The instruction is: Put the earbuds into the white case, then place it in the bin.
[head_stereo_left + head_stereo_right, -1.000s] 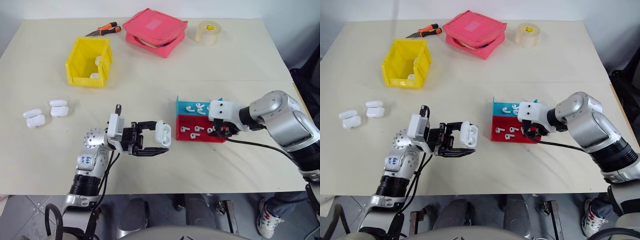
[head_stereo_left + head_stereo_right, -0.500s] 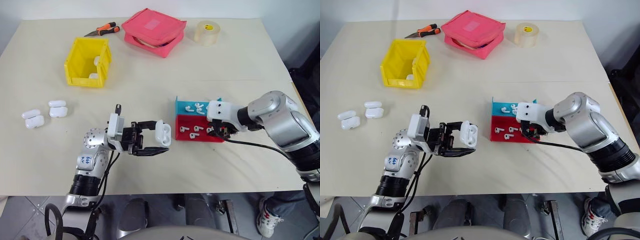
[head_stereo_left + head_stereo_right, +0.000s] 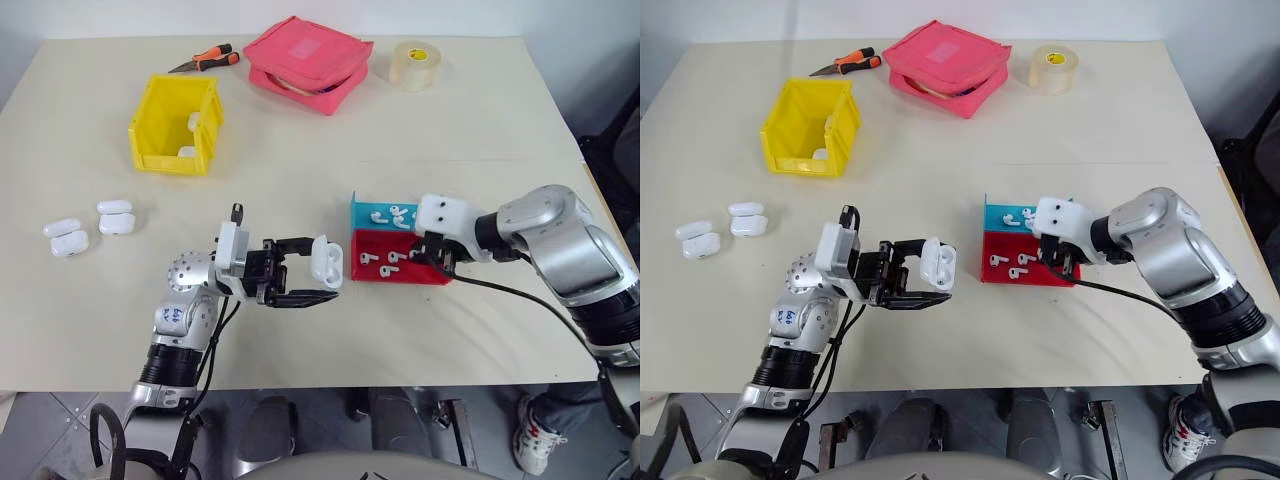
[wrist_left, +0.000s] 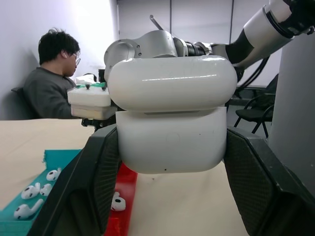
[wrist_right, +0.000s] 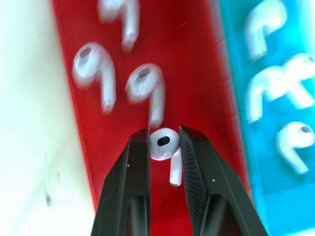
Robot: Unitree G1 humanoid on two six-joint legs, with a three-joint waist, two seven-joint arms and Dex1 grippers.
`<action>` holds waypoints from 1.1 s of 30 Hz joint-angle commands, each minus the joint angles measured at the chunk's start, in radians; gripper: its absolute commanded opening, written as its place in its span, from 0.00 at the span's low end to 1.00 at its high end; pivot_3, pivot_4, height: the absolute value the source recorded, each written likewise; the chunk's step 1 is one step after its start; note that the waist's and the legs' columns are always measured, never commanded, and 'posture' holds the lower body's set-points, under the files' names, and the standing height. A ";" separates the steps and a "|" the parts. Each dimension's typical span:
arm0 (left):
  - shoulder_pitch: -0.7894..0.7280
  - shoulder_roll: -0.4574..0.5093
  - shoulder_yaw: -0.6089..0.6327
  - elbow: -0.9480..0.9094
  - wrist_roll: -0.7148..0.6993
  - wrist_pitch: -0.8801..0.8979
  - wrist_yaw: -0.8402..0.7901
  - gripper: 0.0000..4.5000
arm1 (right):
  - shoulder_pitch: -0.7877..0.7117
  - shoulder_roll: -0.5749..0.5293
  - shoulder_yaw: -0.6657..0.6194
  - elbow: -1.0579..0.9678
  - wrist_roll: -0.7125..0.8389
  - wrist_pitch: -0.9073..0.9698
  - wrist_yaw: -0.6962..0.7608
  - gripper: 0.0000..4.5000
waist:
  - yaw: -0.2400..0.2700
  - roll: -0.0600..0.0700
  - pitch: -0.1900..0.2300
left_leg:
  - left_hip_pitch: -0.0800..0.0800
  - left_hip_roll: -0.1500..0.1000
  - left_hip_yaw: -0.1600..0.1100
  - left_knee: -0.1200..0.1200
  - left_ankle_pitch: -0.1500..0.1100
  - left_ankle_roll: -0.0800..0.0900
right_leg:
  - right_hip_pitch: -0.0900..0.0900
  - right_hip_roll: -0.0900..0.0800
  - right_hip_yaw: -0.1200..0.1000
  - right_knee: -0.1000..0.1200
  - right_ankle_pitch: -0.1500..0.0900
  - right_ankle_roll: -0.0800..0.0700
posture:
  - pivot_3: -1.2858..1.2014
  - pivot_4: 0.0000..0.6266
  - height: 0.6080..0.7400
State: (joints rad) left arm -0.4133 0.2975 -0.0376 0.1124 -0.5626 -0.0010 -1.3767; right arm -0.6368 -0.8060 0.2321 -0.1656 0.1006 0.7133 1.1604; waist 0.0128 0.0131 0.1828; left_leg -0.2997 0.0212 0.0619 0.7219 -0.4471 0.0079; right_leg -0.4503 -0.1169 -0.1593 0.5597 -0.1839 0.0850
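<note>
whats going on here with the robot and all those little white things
The left gripper holds a white case above the table. The right gripper has pinched one earbud over the red tray; more earbuds lie there and in the blue tray. The yellow bin waits farther back.

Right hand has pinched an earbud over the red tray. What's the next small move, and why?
Probably lift the right hand clear of the red tray and carry its earbud toward the white case, which the left hand holds up beside the tray. Confirm the case's lid is open first.
</note>
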 commanded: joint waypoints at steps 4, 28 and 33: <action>-0.104 -0.012 0.023 0.126 -0.022 -0.022 -0.068 0.62 | 0.104 0.119 -0.287 -0.206 0.257 -0.012 -0.085 0.11 | 0.007 0.000 0.000 | 0.000 0.000 0.000 0.000 0.000 0.000 | 0.000 0.000 0.000 0.000 0.000 0.000 | 0.52 0.24 1.00; -0.195 -0.032 0.042 0.269 -0.064 -0.052 -0.232 0.62 | 0.225 0.447 -0.221 -0.377 0.611 -0.073 -0.350 0.11 | 0.001 0.000 0.000 | 0.000 0.000 0.000 -0.001 0.000 0.000 | 0.001 0.001 0.001 0.000 0.000 0.000 | 0.52 0.24 1.00; -0.178 -0.031 0.029 0.241 -0.080 -0.054 -0.238 0.62 | 0.217 0.456 -0.183 -0.333 0.581 -0.132 -0.346 0.11 | -0.002 0.000 0.000 | 0.000 0.000 0.001 -0.001 0.000 0.000 | 0.001 0.001 0.001 0.000 0.000 0.000 | 0.52 0.24 1.00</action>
State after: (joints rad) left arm -0.5970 0.2648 -0.0055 0.4008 -0.6092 -0.0449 -1.5021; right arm -0.4057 -0.3571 0.0440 -0.4932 0.6843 0.6184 0.8111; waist 0.0112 0.0133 0.1828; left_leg -0.2993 0.0208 0.0624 0.7208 -0.4472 0.0081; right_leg -0.4498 -0.1157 -0.1586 0.5597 -0.1837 0.0849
